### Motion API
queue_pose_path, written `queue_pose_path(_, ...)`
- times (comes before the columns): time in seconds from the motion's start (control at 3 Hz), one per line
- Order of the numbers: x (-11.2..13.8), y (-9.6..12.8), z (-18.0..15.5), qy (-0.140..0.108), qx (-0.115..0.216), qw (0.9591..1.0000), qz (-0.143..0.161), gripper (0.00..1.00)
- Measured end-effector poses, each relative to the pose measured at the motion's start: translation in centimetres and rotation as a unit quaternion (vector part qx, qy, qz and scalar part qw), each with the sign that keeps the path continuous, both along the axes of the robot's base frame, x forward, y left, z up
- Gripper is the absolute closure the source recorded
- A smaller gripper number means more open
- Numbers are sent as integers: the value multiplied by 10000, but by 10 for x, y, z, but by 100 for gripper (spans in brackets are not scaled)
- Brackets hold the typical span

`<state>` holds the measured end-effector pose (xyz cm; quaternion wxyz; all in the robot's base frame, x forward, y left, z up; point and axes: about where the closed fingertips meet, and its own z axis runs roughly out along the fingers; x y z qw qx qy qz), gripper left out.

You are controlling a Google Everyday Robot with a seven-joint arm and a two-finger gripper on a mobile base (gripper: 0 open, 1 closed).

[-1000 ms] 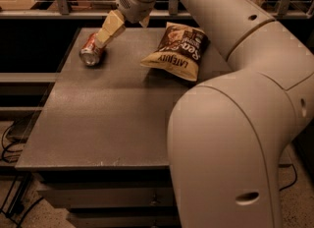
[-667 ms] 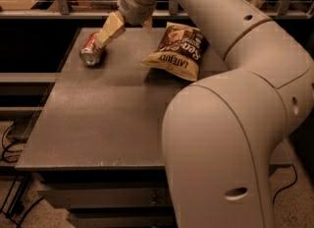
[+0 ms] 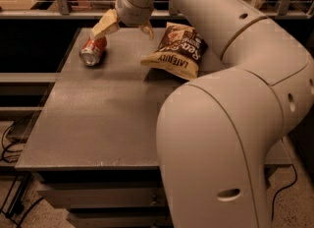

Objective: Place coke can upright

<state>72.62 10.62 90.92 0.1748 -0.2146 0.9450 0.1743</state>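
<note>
The coke can [image 3: 92, 51], orange-red with a silver end facing me, lies on its side at the far left of the grey table [image 3: 108, 119]. My gripper [image 3: 123, 34] hangs over the table's far edge, just above and to the right of the can. It is open, and its left finger [image 3: 104, 25] reaches down to the can's upper end. The right finger [image 3: 146, 29] points down between the can and the chip bag. Nothing is held.
A brown chip bag [image 3: 176, 51] lies to the right of the can on the far part of the table. My large white arm [image 3: 221, 138] covers the table's right side. A rail and shelf run behind the table. Cables lie on the floor at the left.
The arm's big near segment has swung a little to the left. The gripper has stayed over the can, and the can and bag have not moved.
</note>
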Motion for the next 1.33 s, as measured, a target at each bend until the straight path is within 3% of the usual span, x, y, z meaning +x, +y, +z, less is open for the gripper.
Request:
queue_pose_path(0.33, 0, 2, -3, 121, 70, 9996, -234, 0)
queue_pose_path(0.67, 0, 9, -10, 188, -37, 9998, -105, 0)
queue_pose_path(1.0, -2, 25, -17, 310, -81, 9995, 39, 0)
queue_pose_path(1.33, 5, 51, -23, 489, 58, 9987, -85, 0)
